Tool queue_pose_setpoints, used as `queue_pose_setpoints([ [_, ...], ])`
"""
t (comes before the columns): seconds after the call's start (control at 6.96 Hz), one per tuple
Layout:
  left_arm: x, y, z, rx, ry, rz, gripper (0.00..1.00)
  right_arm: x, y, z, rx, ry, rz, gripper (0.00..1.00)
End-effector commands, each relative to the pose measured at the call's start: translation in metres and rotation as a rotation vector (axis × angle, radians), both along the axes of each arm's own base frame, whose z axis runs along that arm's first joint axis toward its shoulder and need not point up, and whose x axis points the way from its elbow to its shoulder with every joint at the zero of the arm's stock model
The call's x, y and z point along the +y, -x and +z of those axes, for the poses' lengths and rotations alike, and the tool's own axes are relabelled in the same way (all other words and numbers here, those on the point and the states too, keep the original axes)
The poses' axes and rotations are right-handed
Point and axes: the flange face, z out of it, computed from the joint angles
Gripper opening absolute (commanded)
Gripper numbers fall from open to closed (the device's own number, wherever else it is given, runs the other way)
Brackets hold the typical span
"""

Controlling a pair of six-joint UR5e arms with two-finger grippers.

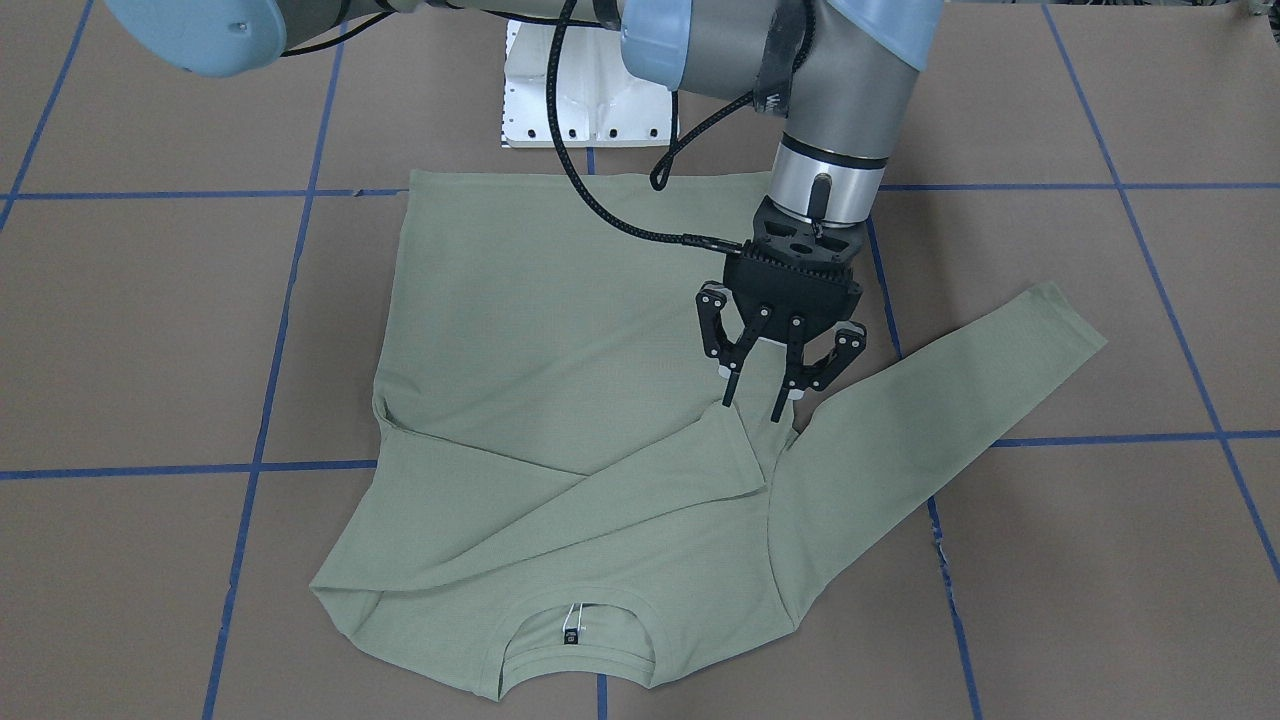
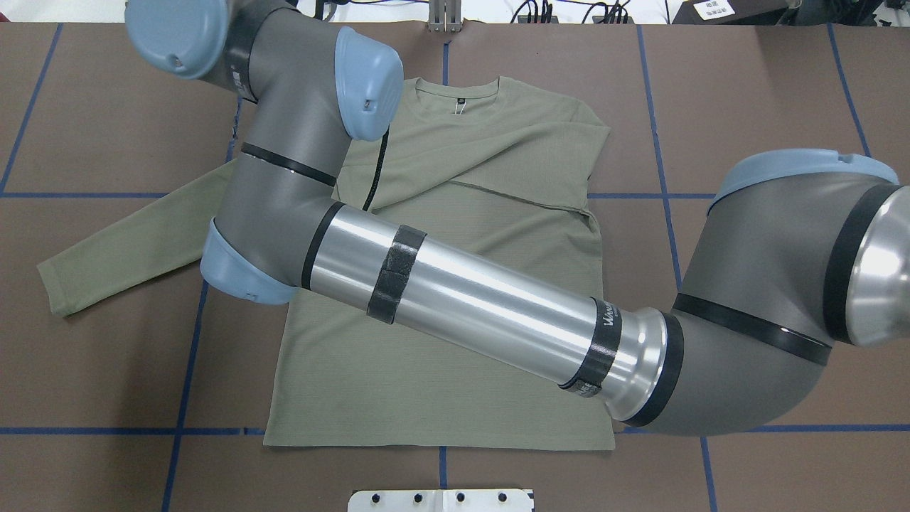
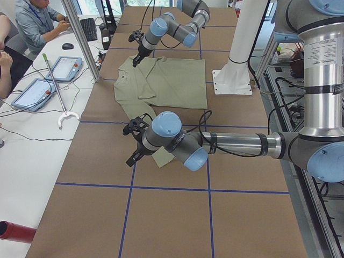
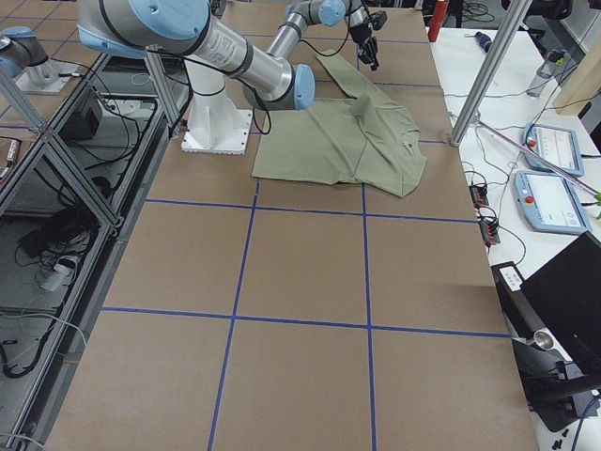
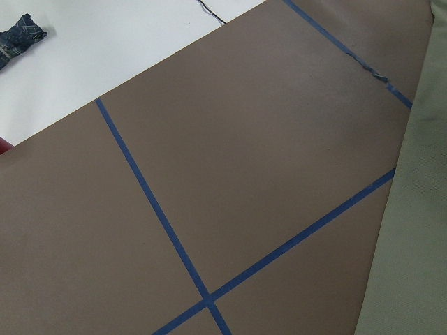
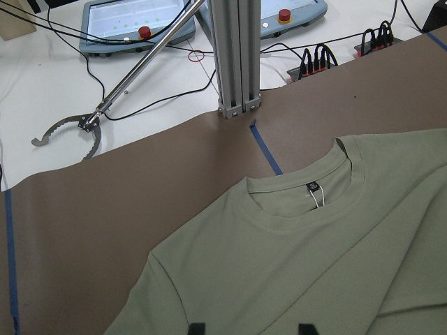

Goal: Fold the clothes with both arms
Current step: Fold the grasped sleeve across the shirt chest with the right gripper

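Note:
The pale green shirt point(image 1: 560, 330) lies flat on the brown table, collar and black neck label point(image 1: 571, 634) on the operators' side. One sleeve point(image 1: 600, 500) is folded across the chest. The other sleeve point(image 1: 950, 420) stretches out to the robot's left. My right arm point(image 2: 483, 306) reaches across the shirt point(image 2: 441, 384). Its gripper point(image 1: 752, 403) stands open just over the armpit of the stretched sleeve, beside the folded sleeve's cuff, holding nothing. The right wrist view shows both fingertips point(image 6: 199, 328) above bare fabric. My left gripper point(image 3: 131, 158) hangs raised past the cuff; I cannot tell whether it is open or closed.
The white pedestal base point(image 1: 590, 100) stands behind the shirt's hem. An aluminium post point(image 6: 234, 56), tablets and a grabber tool point(image 6: 70, 132) sit beyond the collar. People point(image 3: 37, 21) sit at the white side table. Blue tape point(image 5: 154, 202) grids the table.

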Motion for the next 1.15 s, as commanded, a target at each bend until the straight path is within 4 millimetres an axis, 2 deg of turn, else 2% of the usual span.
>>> queue_pose_setpoints([
  [0.0, 0.000, 0.000, 0.003, 0.000, 0.005, 0.000, 1.00, -0.024, -0.024, -0.003, -0.021, 0.031, -0.048, 1.00],
  [0.14, -0.008, 0.000, -0.001, 0.001, -0.003, 0.000, 1.00, -0.046, -0.053, -0.002, -0.034, 0.067, -0.142, 1.00],
  [0.29, -0.010, 0.000, -0.014, -0.001, -0.051, 0.000, 1.00, -0.070, -0.089, 0.013, -0.020, 0.067, -0.250, 1.00],
  [0.43, -0.009, -0.011, -0.007, 0.024, -0.043, -0.007, 1.00, -0.083, -0.146, 0.043, -0.020, 0.034, -0.348, 1.00],
  [0.57, -0.010, -0.039, -0.001, 0.067, 0.028, -0.002, 1.00, -0.081, -0.203, 0.093, -0.017, -0.012, -0.436, 1.00],
  [0.72, 0.005, -0.043, 0.003, 0.144, 0.083, -0.069, 0.99, -0.073, -0.265, 0.158, -0.001, -0.072, -0.517, 1.00],
  [0.86, 0.033, -0.067, 0.014, 0.205, 0.109, -0.113, 0.97, -0.071, -0.329, 0.207, 0.006, -0.125, -0.601, 1.00],
  [1.01, 0.057, -0.105, 0.020, 0.269, 0.139, -0.144, 0.93, -0.057, -0.380, 0.255, 0.018, -0.155, -0.638, 1.00],
])
